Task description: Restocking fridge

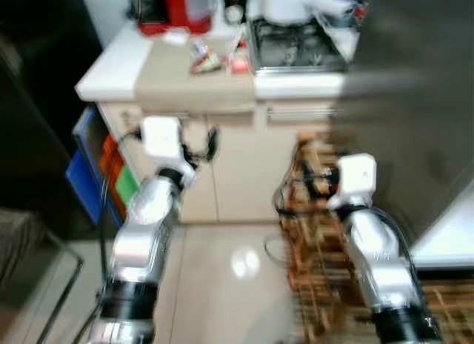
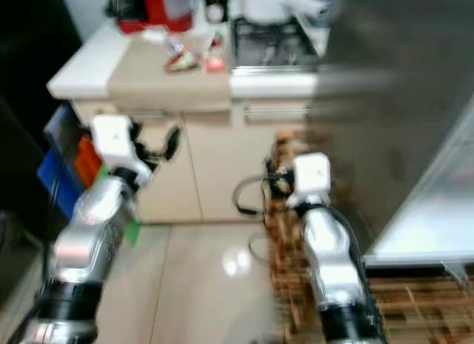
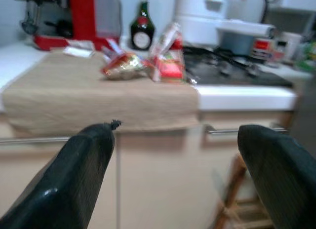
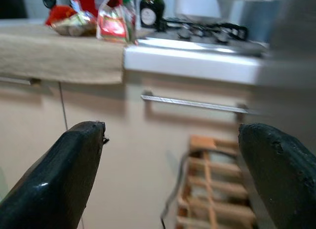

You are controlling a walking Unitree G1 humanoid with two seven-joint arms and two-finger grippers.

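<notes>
Both black-fingered grippers, left and right, are hovering spread wide and empty before the beige cabinets. Shiny red-wrapped food packets are lying on the tan cloth-covered counter, well apart from either gripper, so restocking is looking barely begun.

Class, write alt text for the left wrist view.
The open left gripper faces a counter where red snack packets lie on a beige cloth. A dark bottle stands behind them, beside a stove.
</notes>
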